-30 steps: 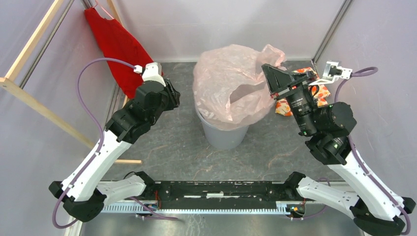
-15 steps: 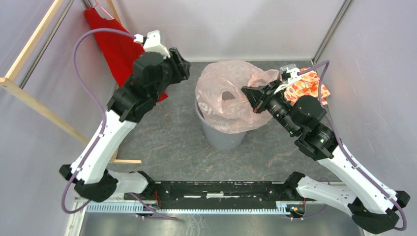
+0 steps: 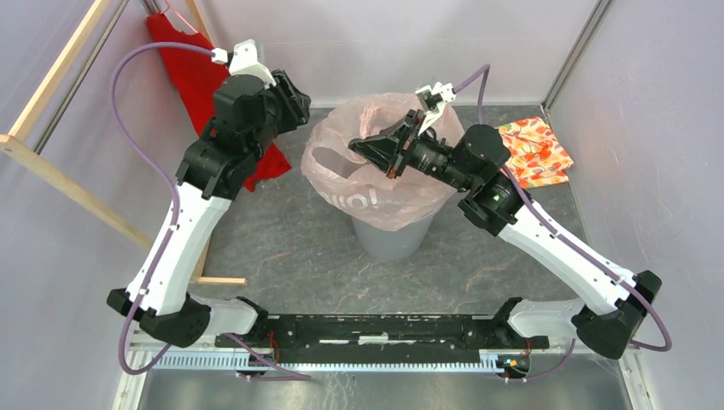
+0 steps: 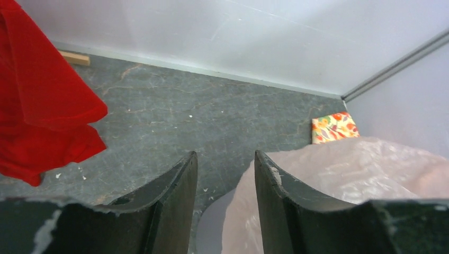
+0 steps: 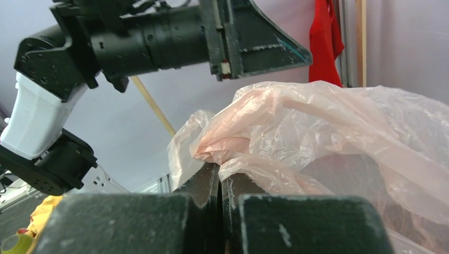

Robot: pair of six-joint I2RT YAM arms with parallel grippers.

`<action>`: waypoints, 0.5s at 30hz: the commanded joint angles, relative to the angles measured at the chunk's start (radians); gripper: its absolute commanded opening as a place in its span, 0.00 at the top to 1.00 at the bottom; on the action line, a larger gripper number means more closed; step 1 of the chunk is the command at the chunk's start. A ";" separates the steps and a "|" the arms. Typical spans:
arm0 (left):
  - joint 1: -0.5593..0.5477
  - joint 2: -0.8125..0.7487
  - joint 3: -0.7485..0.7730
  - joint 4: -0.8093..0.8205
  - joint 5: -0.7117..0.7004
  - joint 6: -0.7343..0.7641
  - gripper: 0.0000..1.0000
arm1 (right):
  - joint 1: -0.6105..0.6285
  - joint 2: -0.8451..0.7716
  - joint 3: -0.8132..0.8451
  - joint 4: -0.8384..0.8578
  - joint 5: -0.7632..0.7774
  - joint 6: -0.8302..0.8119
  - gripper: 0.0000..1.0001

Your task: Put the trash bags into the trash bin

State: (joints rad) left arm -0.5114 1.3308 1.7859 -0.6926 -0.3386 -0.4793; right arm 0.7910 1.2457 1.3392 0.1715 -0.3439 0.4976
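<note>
The trash bag (image 3: 376,192) is thin, crinkly pale pink plastic, draped over the mouth of the round grey trash bin (image 3: 391,237) and bulging to its left. My right gripper (image 3: 357,147) reaches leftward over the bin, shut on a bunched fold of the bag (image 5: 275,127) that sits at the tips of the right gripper (image 5: 219,168). My left gripper (image 3: 299,104) hovers left of the bag, apart from it. In its wrist view the left gripper (image 4: 225,156) is open with nothing between the fingers, the bag (image 4: 360,174) to their right and the bin wall (image 4: 212,227) below.
A red garment (image 3: 201,81) hangs at the back left beside a wooden frame (image 3: 60,175). An orange floral folded cloth (image 3: 534,152) lies at the back right. White walls close in the grey floor (image 3: 282,248) on three sides.
My right gripper has swung left across the bin, dragging the bag's fold with it, so the bag now bulges left. My left arm has shifted slightly back and up.
</note>
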 commanded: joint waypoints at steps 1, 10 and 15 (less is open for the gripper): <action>-0.003 -0.041 -0.043 0.028 0.102 0.039 0.50 | 0.001 -0.074 -0.038 0.066 -0.022 0.008 1.00; -0.036 -0.032 -0.139 0.081 0.303 -0.030 0.56 | 0.000 -0.190 -0.115 -0.070 0.145 -0.058 1.00; -0.111 -0.012 -0.154 0.088 0.309 -0.055 0.60 | 0.001 -0.223 -0.128 -0.107 0.190 -0.069 1.00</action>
State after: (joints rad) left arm -0.5724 1.3170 1.6413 -0.6674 -0.0792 -0.4858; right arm 0.7910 1.0424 1.2278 0.1020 -0.2169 0.4561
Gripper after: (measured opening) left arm 0.421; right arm 0.010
